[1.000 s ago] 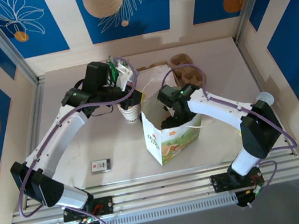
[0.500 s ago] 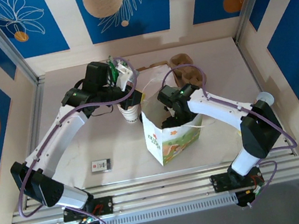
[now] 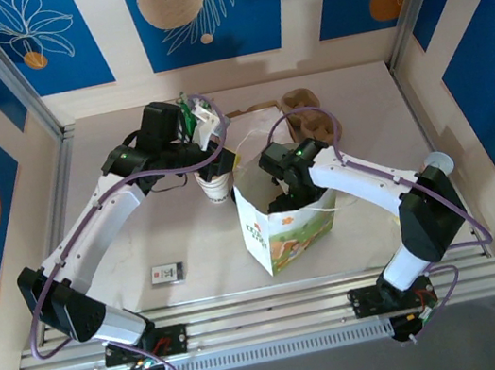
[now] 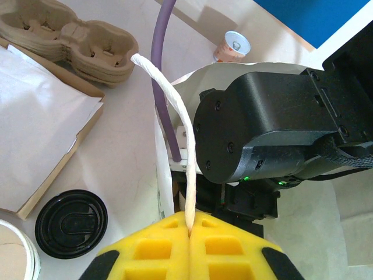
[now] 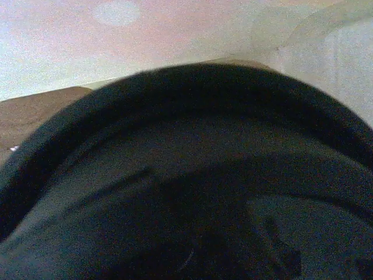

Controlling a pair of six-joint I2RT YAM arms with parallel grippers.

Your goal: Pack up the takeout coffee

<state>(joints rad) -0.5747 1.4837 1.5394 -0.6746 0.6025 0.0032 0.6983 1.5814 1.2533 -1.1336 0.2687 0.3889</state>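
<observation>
**Bag held open, right arm down inside – almost no motion**

The paper bag (image 3: 280, 232) is the landmark. Left of it and slightly behind stands the stack of lidless cups (image 3: 216, 186). A small card (image 3: 166, 274) lies well off to the bag's front-left.

Above the bag's left rear corner, the left gripper (image 4: 191, 226) has its yellow pads pressed fully together on the bag's white twisted handle (image 4: 175, 116), pulling it up so the mouth stays open. The left wrist view also shows a black lid (image 4: 71, 223) on the table just outside the bag; whether a cup sits under it cannot be told.

The right gripper (image 3: 288, 187) reaches down into the bag's mouth. Its jaws are spread as wide as they go, but the fingers are hidden, so whether they clasp the cup or have let go cannot be told. The takeout coffee (image 5: 186, 192) sits right under the right wrist camera as a black lid rim – judged to be inside the bag.

Behind the bag to the right are the cardboard cup carriers (image 3: 307, 112).

Over the last second the right wrist has barely shifted and the left arm has stayed put. It looks like the set-down point; what likely remains is lifting the right arm clear without snagging the bag wall.
</observation>
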